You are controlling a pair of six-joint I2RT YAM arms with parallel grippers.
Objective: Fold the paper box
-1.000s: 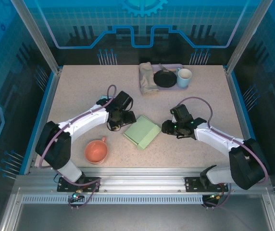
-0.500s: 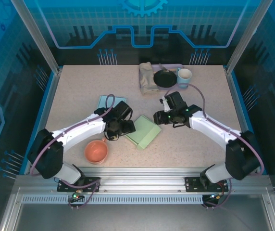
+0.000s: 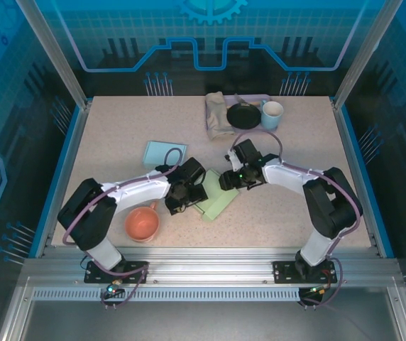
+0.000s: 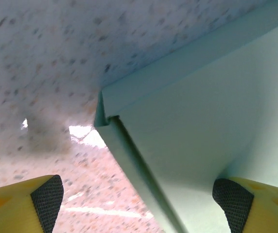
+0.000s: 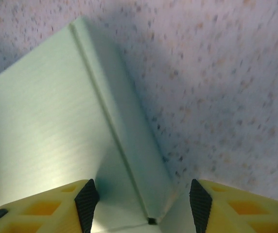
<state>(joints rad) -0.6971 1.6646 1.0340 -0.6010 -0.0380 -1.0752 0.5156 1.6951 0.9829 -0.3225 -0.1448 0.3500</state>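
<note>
The paper box (image 3: 217, 200) is a flat, pale green folded pack lying at the table's middle. My left gripper (image 3: 187, 192) is at its left edge. In the left wrist view a corner of the box (image 4: 202, 121) with its side flap reaches in between the wide-apart black pads (image 4: 46, 196), and the gripper (image 4: 139, 204) is open. My right gripper (image 3: 228, 177) is at the box's far right corner. Its jaws (image 5: 144, 201) stand open astride the box's folded side wall (image 5: 129, 136), one pad (image 5: 87, 199) over the top face.
A flat teal sheet (image 3: 165, 153) lies left of the box. An orange cup (image 3: 142, 223) stands near the front left. At the back a tray (image 3: 263, 99) holds a cloth (image 3: 217, 115), a black bowl (image 3: 243, 116) and a white mug (image 3: 272, 114).
Both grippers have closed in on the box from either side. The left arm swung toward the front, uncovering the teal sheet. The right gripper moved left and opened wider.
</note>
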